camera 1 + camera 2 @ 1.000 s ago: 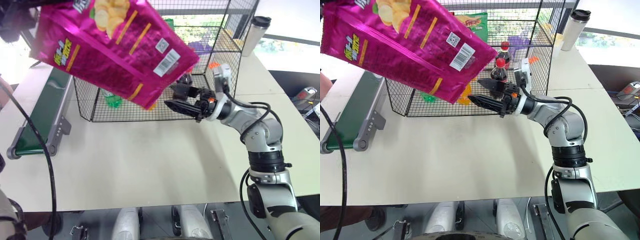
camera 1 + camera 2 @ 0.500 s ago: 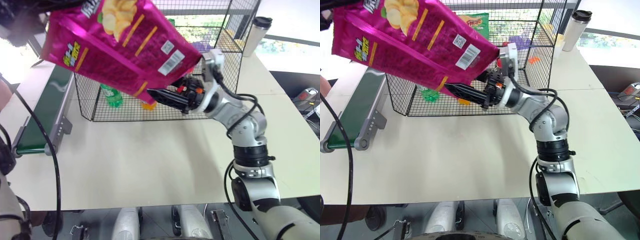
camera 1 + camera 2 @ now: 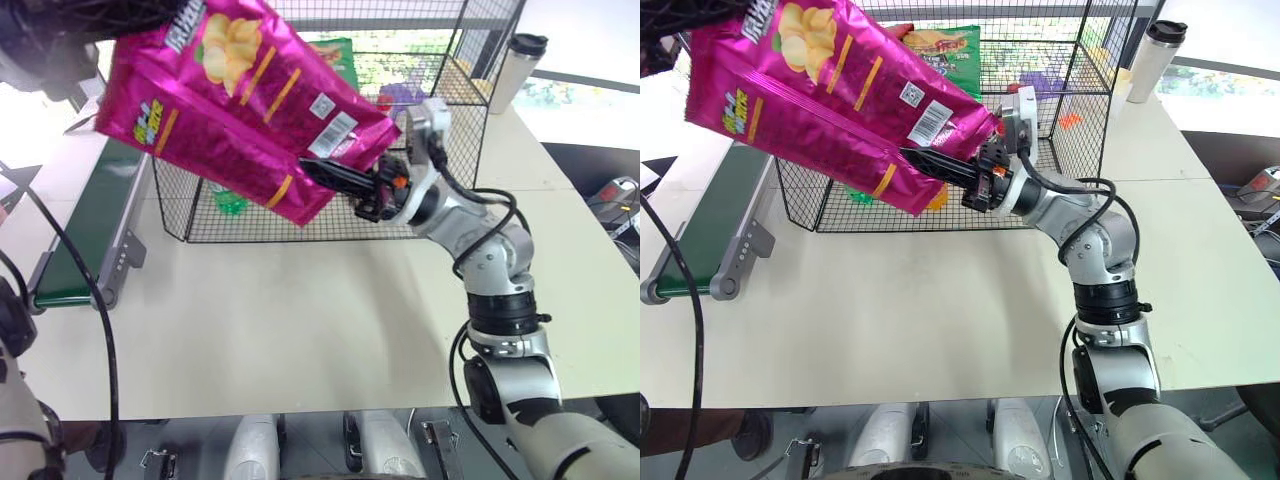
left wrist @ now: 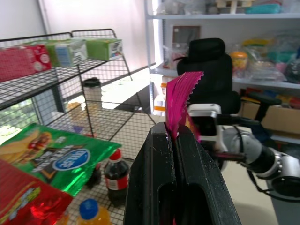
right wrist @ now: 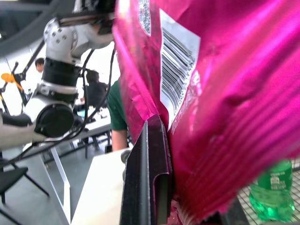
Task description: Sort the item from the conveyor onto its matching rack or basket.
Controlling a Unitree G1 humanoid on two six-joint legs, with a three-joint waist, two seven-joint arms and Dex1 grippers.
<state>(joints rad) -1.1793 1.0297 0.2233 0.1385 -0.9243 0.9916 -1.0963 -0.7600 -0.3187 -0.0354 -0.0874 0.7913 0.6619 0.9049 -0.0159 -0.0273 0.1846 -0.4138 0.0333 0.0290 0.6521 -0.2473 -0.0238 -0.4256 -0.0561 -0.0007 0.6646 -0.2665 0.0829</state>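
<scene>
Holding green snack bag + soda bottles: wire rack.

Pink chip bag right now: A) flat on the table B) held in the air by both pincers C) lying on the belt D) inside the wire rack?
B: the bag hangs above the table, the left pincer shut on its top seam and the right pincer clamped on its lower edge, in front of the rack.
</scene>
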